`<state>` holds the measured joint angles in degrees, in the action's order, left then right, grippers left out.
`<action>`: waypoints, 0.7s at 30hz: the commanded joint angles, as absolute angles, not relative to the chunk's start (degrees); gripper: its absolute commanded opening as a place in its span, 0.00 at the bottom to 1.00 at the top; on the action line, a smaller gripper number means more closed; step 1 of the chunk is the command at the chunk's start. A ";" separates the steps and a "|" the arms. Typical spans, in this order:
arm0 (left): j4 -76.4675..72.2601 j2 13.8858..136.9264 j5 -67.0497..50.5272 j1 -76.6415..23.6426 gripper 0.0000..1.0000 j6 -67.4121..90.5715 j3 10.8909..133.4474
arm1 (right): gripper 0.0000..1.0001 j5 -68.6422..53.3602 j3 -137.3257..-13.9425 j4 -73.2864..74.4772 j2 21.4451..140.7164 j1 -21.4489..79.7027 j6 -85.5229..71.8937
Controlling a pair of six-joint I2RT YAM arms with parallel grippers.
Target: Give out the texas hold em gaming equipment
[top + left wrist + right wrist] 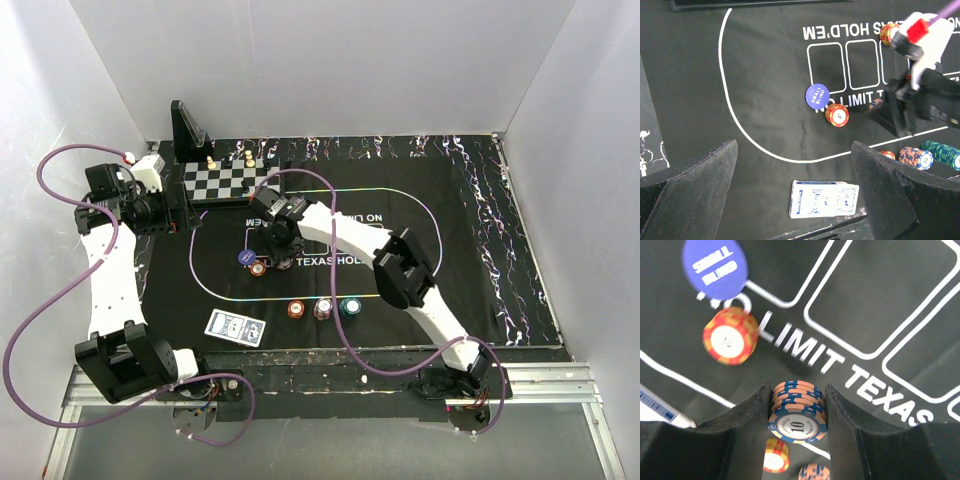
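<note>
Nearest the arm bases, at the lower left of the top view, the card deck (235, 327) lies flat on the felt mat (450, 220) that covers the worktop. It sits just outside the printed oval. Just beyond it, a row of chip stacks (323, 308) stands side by side along the oval's near line.

Farther in, the right gripper (797, 390) is pinching a peach-and-blue chip stack (796, 422), one finger on each side of the column. Whether that stack rests on the felt or hangs just above it cannot be told. The orange chip stack (730, 336) stands near it at the upper left of the wrist view, and the small blind disc (715, 265) lies just past that.

The left gripper (793, 146) hangs spread wide over the oval's left end, holding nothing. The chessboard (225, 182) sits at the far edge.

The step in hand looks like carrying one chip stack to a player's spot. The next move calls for keeping the column square between the fingers and setting it down clear of the orange stack. The fingers should part only once the stack sits flat.
</note>
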<state>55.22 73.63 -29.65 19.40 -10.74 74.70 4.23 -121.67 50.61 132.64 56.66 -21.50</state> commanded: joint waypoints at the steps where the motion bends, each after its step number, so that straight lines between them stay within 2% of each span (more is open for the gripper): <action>1: 54.32 73.21 -31.11 19.86 0.98 -10.55 75.23 | 0.11 4.31 -129.01 50.98 136.92 55.20 -22.58; 21: 51.68 72.60 -32.78 20.21 0.98 -9.58 72.42 | 0.12 0.44 -132.36 43.77 143.70 52.29 -28.74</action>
